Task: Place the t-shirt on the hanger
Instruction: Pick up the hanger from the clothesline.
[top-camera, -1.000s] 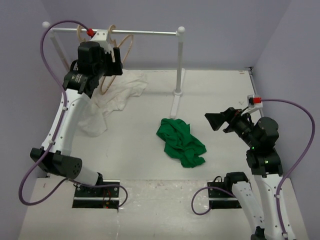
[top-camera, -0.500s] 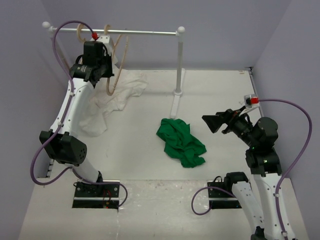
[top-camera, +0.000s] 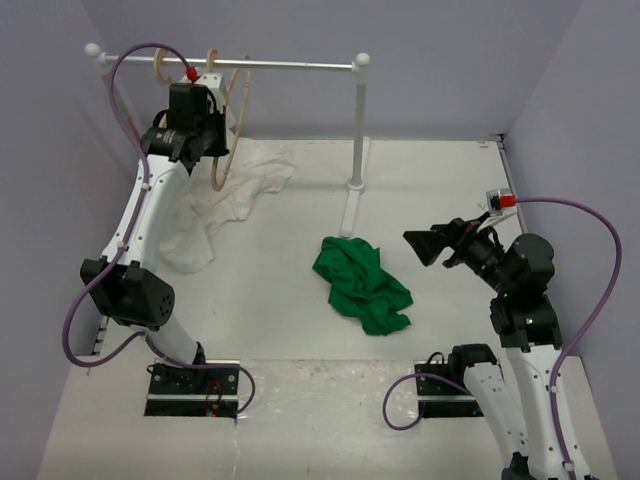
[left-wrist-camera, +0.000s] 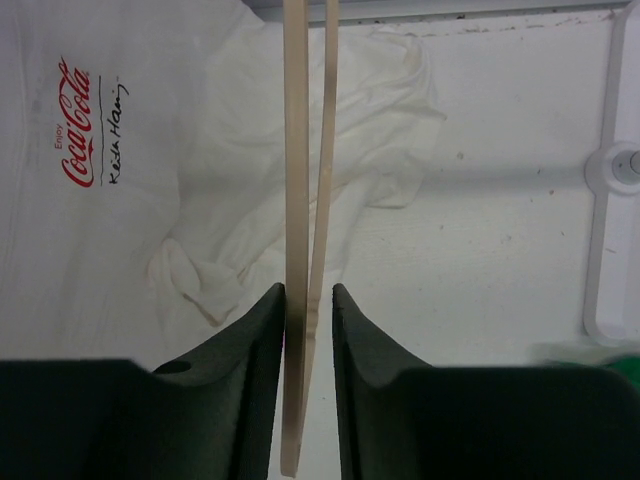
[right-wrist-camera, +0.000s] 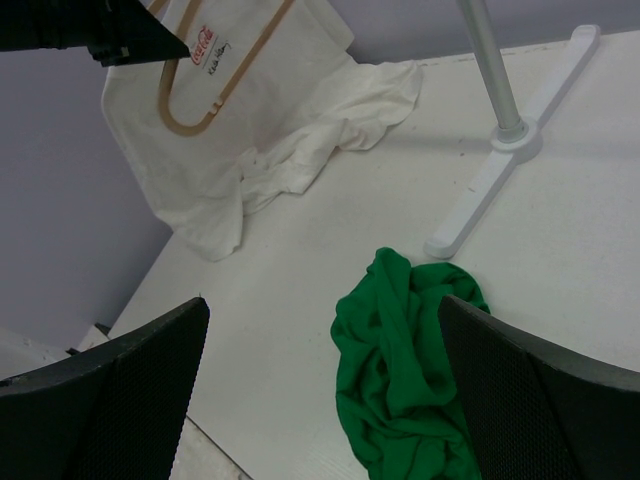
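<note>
Green cloth of the t-shirt (top-camera: 362, 285): soft, light, floppy, heaped mid-frame on the tabletop (top-camera: 270, 300). Probably best pinched at a collar or shoulder edge, not the bunched middle. Stiff, light wooden hanger (left-wrist-camera: 296, 200) at upper left under the rail (top-camera: 290, 65), edge-on between the closing fingers of the left claw (left-wrist-camera: 308, 292). Right claw (right-wrist-camera: 322, 303) spread wide, empty, facing the heap. Versus a second ago: left arm drawn more upright, hanger turned narrower, t-shirt unmoved.

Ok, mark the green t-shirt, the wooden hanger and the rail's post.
Green t-shirt (top-camera: 362, 285): top view, middle of the heap.
Wooden hanger (left-wrist-camera: 296, 180): left wrist view, left bar.
Rail's post (top-camera: 358, 120): top view, mid-shaft.
</note>
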